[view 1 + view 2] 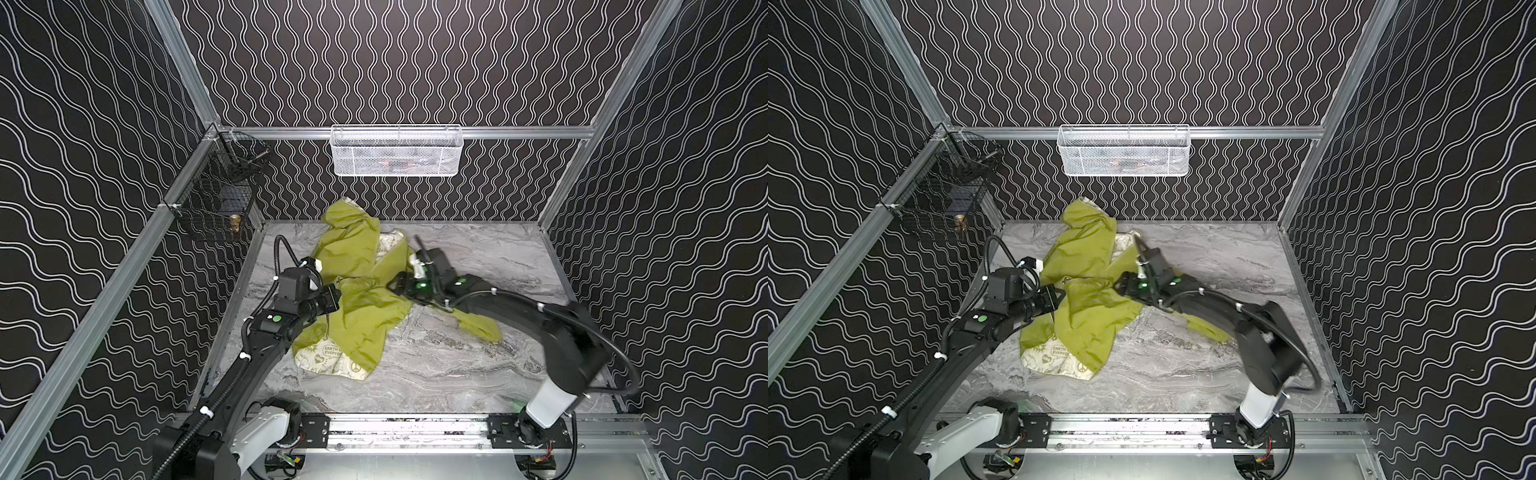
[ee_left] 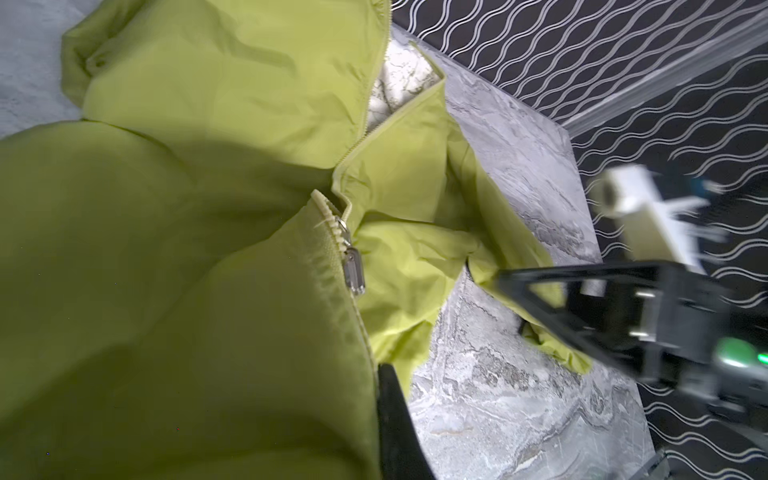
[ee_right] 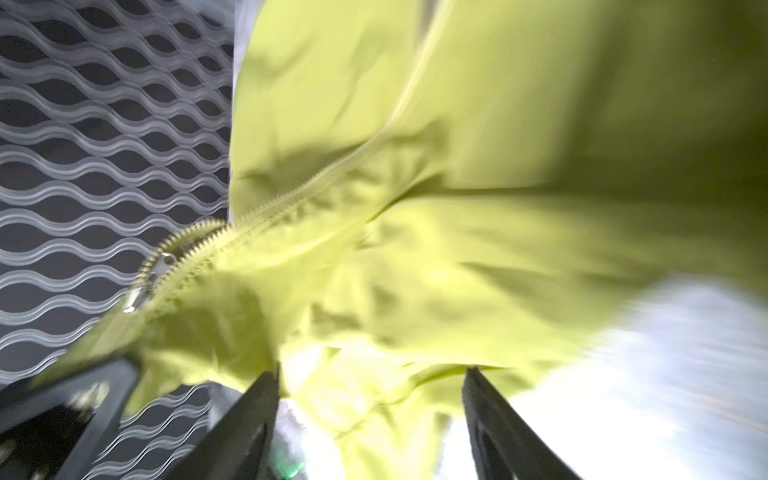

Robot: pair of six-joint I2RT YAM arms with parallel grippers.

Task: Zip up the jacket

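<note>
Near table (image 1: 478, 365) centre, found jacket (image 1: 353, 316) zipped partway. Noted left gripper (image 2: 384, 374) pinching fabric below slider (image 2: 352, 266), right gripper (image 3: 372, 370) spread, empty. Judged next: grasp slider pull, draw toward hood (image 1: 347, 218).

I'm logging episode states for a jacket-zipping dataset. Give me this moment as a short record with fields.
jacket: lime green, crumpled on the table
zipper: open toward the hood, cream lining showing
silver pull: hanging, ungripped
left end effector: shut on the jacket's front edge
right end effector: open at the fabric, holding nothing
</note>
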